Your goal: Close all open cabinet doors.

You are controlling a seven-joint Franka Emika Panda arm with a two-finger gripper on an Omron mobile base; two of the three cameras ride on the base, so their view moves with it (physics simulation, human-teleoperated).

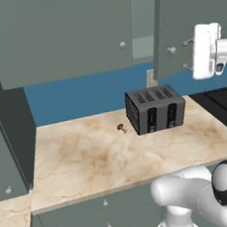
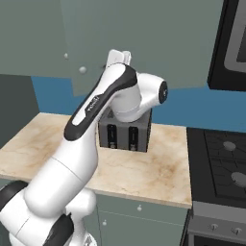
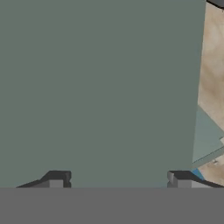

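A grey-green cabinet door (image 1: 193,11) of the upper right cabinet stands ajar, swung out from the wall, with its silver knob (image 1: 172,50) near the lower left corner. My gripper (image 1: 185,55) is open and points at this door's outer face, the fingertips at or very near the panel. In the hand view the door (image 3: 100,87) is close up, with the two spread fingertips (image 3: 57,177) at the bottom and nothing between them. The neighbouring left door (image 1: 61,31) looks flush, its knob (image 1: 122,44) at the lower right. From the right base view the ajar door (image 2: 158,38) is behind the arm.
A black toaster (image 1: 156,108) stands on the marble counter (image 1: 90,158) below the door. A small brown object (image 1: 121,127) lies to its left. A dark stove (image 2: 221,158) is on the right with a microwave (image 2: 235,38) above. Drawer fronts (image 1: 106,203) run under the counter.
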